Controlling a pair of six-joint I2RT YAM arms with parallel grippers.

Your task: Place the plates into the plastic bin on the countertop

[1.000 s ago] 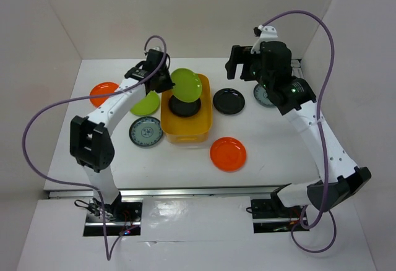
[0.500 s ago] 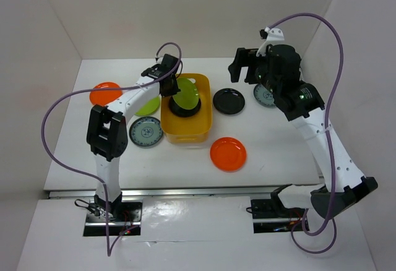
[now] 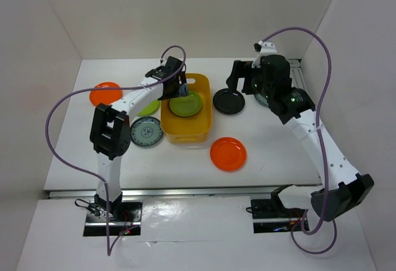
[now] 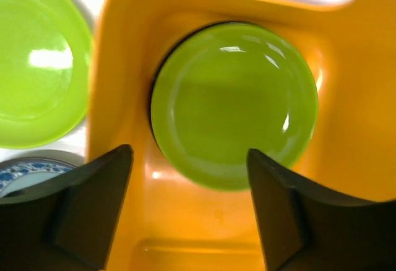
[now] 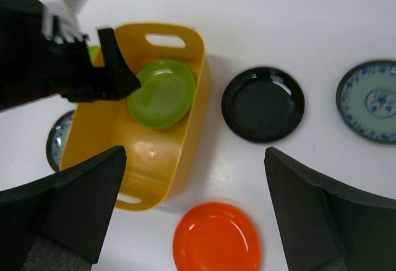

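The yellow-orange plastic bin [image 3: 185,136] stands mid-countertop [image 3: 278,153]. Inside it a lime green plate [image 3: 185,104] lies flat on a black plate, of which only a dark rim shows. My left gripper [image 3: 179,89] hovers over the bin's left side, open and empty; in the left wrist view the gripper [image 4: 189,159] stands above the green plate [image 4: 234,104]. My right gripper [image 3: 238,80] hangs open high over a black plate [image 3: 228,101] on the table. Its wrist view shows the gripper [image 5: 195,159], the bin [image 5: 199,67], the black plate [image 5: 263,104] and an orange plate [image 5: 216,237].
Left of the bin lie a second green plate [image 3: 147,106], a blue patterned plate [image 3: 145,131] and an orange plate [image 3: 104,91]. Another orange plate [image 3: 228,153] sits in front of the bin. A patterned plate [image 5: 370,101] lies far right. White walls enclose the table.
My left gripper has opened and let go of the green plate, which now lies flat in the bin. The right arm has shifted slightly down.
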